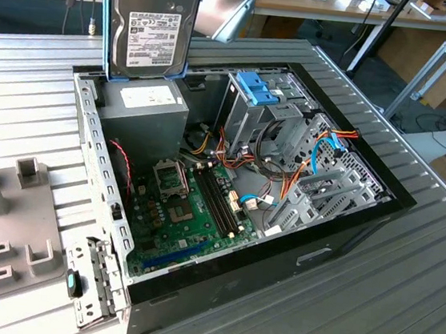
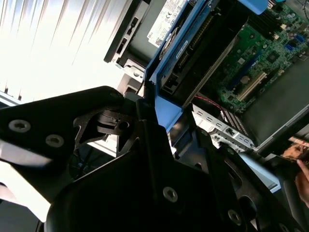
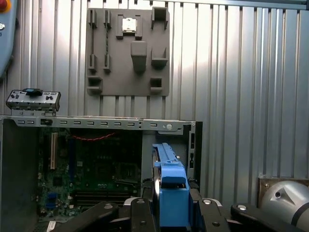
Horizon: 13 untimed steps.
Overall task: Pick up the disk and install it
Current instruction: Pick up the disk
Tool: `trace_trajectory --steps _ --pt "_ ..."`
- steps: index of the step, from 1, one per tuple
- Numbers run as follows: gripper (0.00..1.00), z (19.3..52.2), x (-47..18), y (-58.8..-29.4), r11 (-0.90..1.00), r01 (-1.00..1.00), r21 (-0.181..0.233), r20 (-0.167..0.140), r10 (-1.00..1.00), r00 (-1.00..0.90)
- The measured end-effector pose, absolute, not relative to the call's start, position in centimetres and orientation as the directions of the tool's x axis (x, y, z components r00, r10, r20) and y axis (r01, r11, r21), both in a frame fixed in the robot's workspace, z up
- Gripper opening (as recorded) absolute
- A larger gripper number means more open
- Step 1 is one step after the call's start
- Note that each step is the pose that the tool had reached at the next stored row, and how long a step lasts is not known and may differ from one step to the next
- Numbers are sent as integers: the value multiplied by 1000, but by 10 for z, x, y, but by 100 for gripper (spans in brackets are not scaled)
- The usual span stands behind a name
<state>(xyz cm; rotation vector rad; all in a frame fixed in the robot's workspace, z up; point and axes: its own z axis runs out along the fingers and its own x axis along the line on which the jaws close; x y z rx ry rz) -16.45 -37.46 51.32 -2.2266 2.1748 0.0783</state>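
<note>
End effector [image 3: 171, 209] clamps one disk [image 1: 151, 30] above one open computer case [image 1: 219, 267].

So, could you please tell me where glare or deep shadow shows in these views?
Second wrist view: the ribbed table is washed out to white by glare. First wrist view: the computer case interior lies in shadow, the table unevenly lit. Exterior view: even light, no glare on the disk.
</note>
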Motion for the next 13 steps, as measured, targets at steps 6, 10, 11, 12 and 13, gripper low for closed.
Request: trace_trajectory --steps 6,10,11,12,13 --pt "36 513 -163 -375 -24 -1000 15 -56 -998 23" --pt "36 513 -163 -375 -24 -1000 15 -56 -998 23" --pt "36 513 -162 -375 -24 -1000 15 -56 -998 23" --pt "36 513 -162 -375 -24 -1000 15 -56 -998 23" --pt "36 513 -162 -375 -24 -1000 15 -56 -998 23"
